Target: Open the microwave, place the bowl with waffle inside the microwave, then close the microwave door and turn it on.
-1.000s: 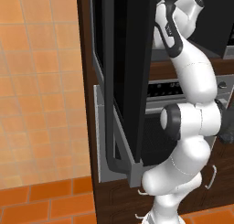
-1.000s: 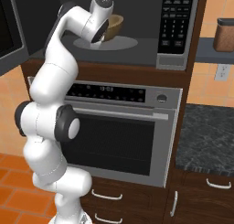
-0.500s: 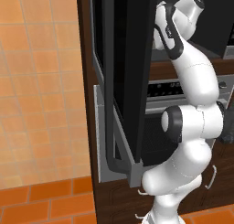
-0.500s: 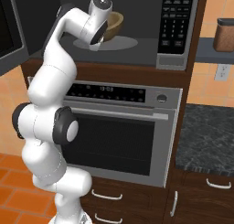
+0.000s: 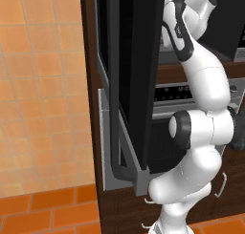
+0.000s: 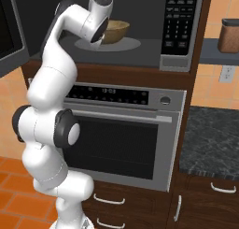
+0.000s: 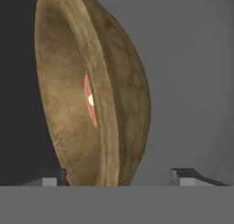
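Since a moment ago the arm has hardly moved, and the bowl [image 6: 114, 32] sits in the same place inside the microwave [image 6: 140, 32]. What has changed is the grip. In the hand view the two finger tips [image 7: 185, 176] now stand wide apart, one on each side of the bowl's rim, and neither one touches it. The jaws are spread and hold nothing.

The gripper [image 7: 119, 177] points into the dark space of the microwave. The hand view is rolled, so the wooden bowl looks as if it stands on its edge. A bit of red and white shows inside it. From the right base view the bowl sits upright on the pale round plate [image 6: 126, 45] on the microwave floor.

The white arm [image 6: 51, 97] rises from the base, bends at a dark joint, and reaches up and forward into the opening. In the left base view the arm [image 5: 201, 85] passes just beside the open microwave door [image 5: 134, 75], which swings out toward the camera.

There is one bowl, one microwave, one door and one arm. Below the microwave is one silver oven [image 6: 126, 139]. To the right is one brown jar [image 6: 229, 35] on a shelf.
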